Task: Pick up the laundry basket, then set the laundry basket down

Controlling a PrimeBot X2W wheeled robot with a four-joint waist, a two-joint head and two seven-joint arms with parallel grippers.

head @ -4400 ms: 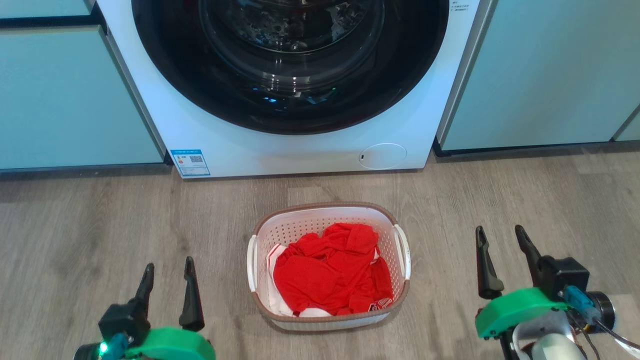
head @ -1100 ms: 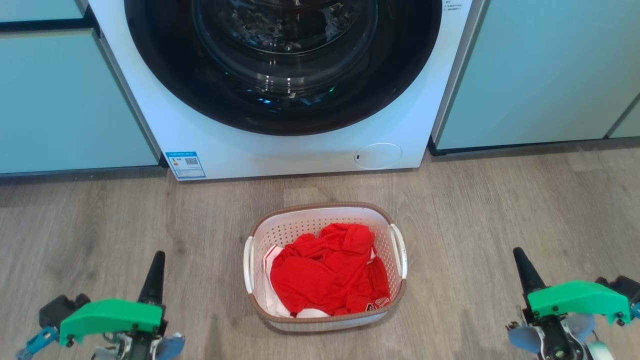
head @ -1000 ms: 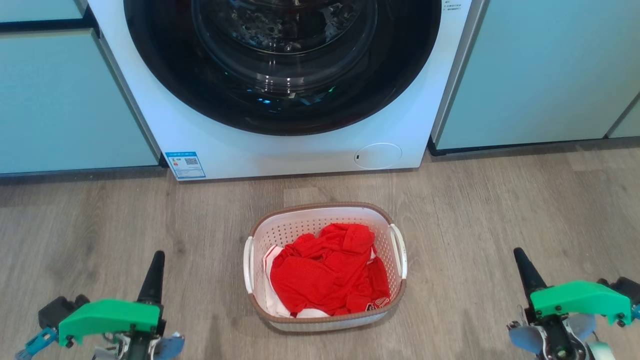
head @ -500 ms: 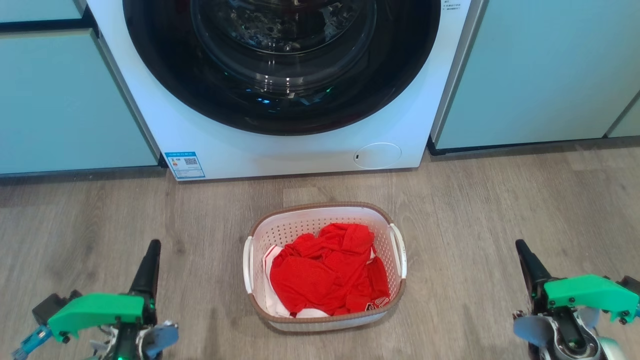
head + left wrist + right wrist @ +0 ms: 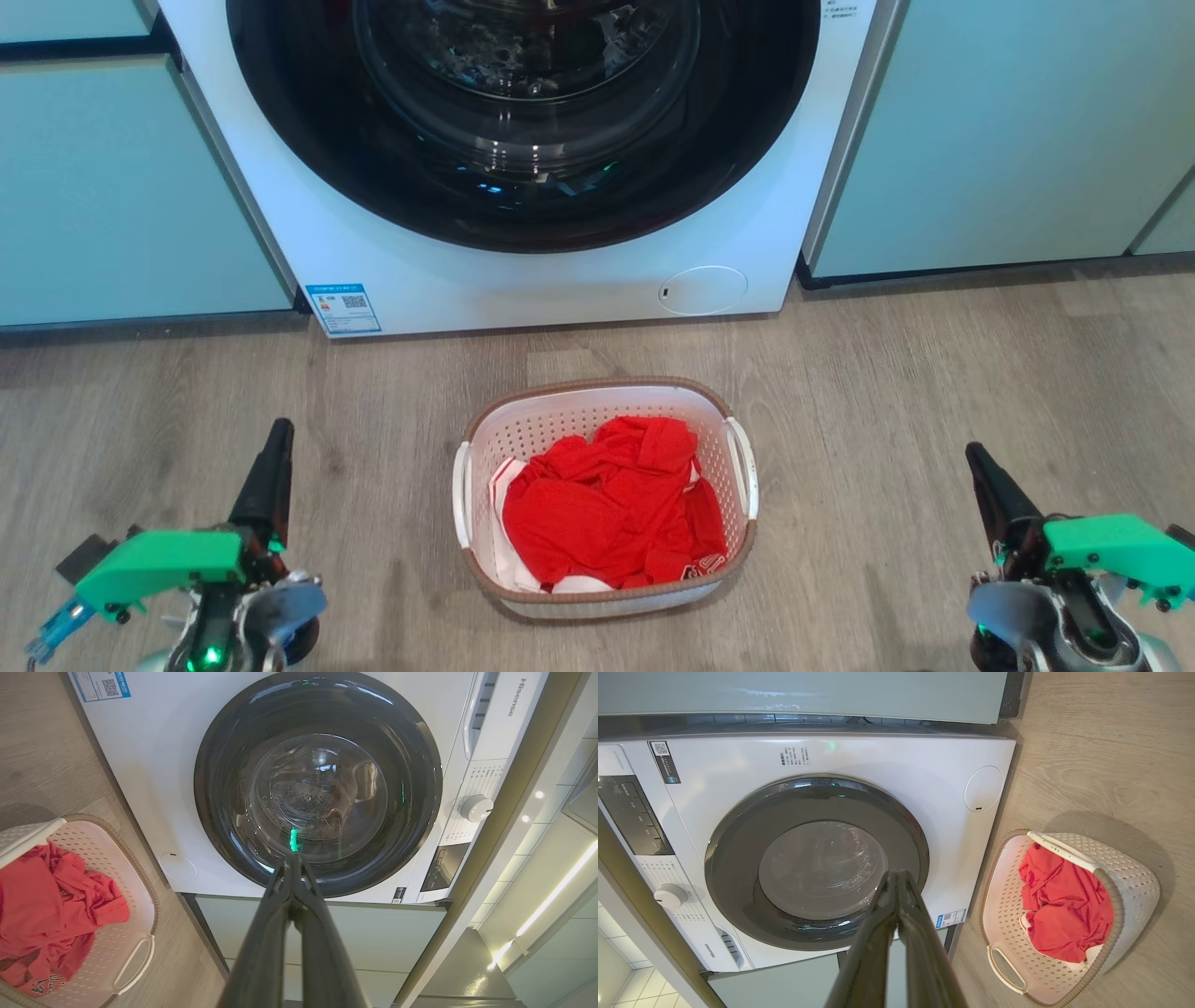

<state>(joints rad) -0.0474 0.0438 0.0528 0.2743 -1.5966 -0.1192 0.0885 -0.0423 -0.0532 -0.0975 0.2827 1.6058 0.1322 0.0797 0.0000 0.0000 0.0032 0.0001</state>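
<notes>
Currently: laundry basket (image 5: 597, 385) on floor (image 5: 934, 373), red clothes (image 5: 607, 509) inside; both jaws closed tight, empty, well clear. Risk: uneven two-sided lift tips it.

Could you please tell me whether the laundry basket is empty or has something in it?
Not empty: the laundry basket holds a crumpled heap of red clothing that covers most of its bottom.

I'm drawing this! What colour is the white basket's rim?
Brown woven-look rim on white laundry basket; clearest in head view.
</notes>
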